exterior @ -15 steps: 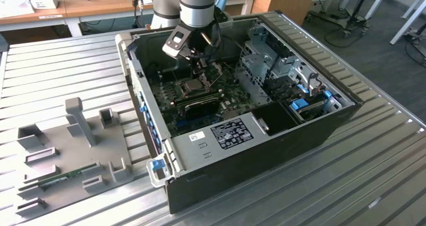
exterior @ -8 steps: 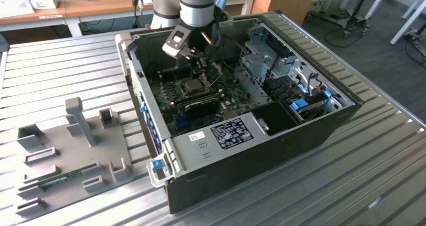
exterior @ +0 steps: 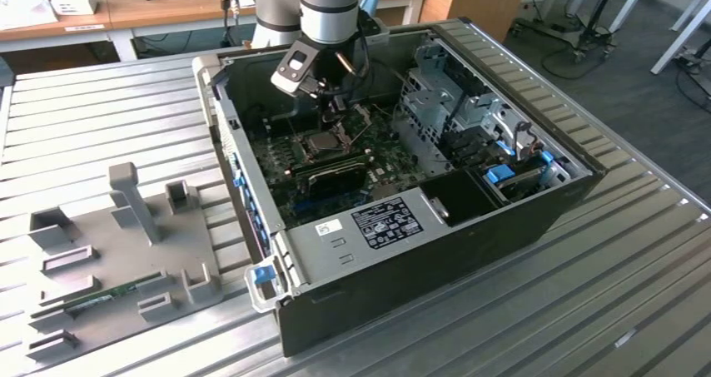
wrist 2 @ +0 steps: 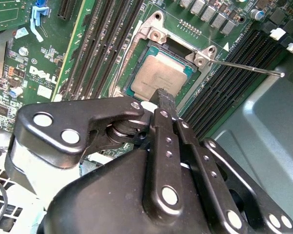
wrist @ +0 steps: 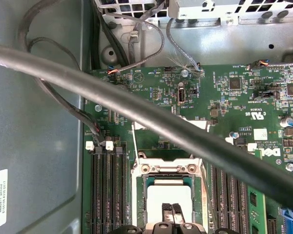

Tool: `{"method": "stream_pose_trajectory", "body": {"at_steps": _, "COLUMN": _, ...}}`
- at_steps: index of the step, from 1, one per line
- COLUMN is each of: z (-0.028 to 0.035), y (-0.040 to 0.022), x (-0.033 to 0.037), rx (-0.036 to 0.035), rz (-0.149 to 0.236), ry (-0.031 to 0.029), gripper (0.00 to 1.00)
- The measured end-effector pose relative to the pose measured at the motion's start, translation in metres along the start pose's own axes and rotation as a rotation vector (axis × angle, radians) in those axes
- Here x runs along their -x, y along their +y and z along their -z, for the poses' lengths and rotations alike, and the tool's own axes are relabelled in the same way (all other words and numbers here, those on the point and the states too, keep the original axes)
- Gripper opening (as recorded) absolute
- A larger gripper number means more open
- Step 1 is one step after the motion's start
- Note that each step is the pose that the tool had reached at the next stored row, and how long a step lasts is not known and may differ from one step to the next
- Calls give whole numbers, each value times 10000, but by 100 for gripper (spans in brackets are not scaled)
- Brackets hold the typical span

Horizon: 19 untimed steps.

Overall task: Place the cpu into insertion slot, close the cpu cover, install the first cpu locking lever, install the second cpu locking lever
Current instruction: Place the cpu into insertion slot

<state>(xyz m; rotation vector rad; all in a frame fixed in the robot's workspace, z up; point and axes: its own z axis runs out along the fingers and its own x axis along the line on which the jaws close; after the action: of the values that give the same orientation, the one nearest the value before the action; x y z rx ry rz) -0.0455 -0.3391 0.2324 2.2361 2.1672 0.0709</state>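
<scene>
Seen in the second wrist view, the cpu (wrist 2: 158, 78), a dull silver square, lies flat in the insertion slot (exterior: 323, 144) on the green board. The silvery cpu cover (wrist 2: 201, 57) appears to stand open beyond it, its window showing bare board. In the first wrist view the cpu (wrist: 168, 195) sits inside the socket frame (wrist: 168, 168). A thin locking lever (wrist 2: 248, 68) sticks out sideways from the socket corner, and another thin rod (wrist: 134, 141) runs beside the socket. My gripper (wrist 2: 164, 97) (wrist: 172, 208) (exterior: 333, 104) is shut, fingertips together over the chip's near edge, holding nothing.
Long black memory slots (wrist 2: 107, 44) (wrist: 107, 190) flank the socket on both sides. A thick black cable (wrist: 136, 109) crosses in front of the first wrist camera. The case's drive cage (exterior: 444, 102) stands on the exterior view's right. A grey fixture tray (exterior: 111, 252) lies outside the case.
</scene>
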Motion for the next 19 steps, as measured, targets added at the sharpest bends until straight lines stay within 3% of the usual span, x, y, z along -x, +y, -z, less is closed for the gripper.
{"method": "stream_pose_trajectory", "body": {"at_steps": 6, "z": 0, "y": 0, "x": 2, "rx": -1, "rz": 1, "ry": -8, "gripper": 11}}
{"method": "stream_pose_trajectory", "body": {"at_steps": 19, "z": -1, "y": 0, "x": 2, "rx": -112, "rz": -1, "ry": -11, "gripper": 11}}
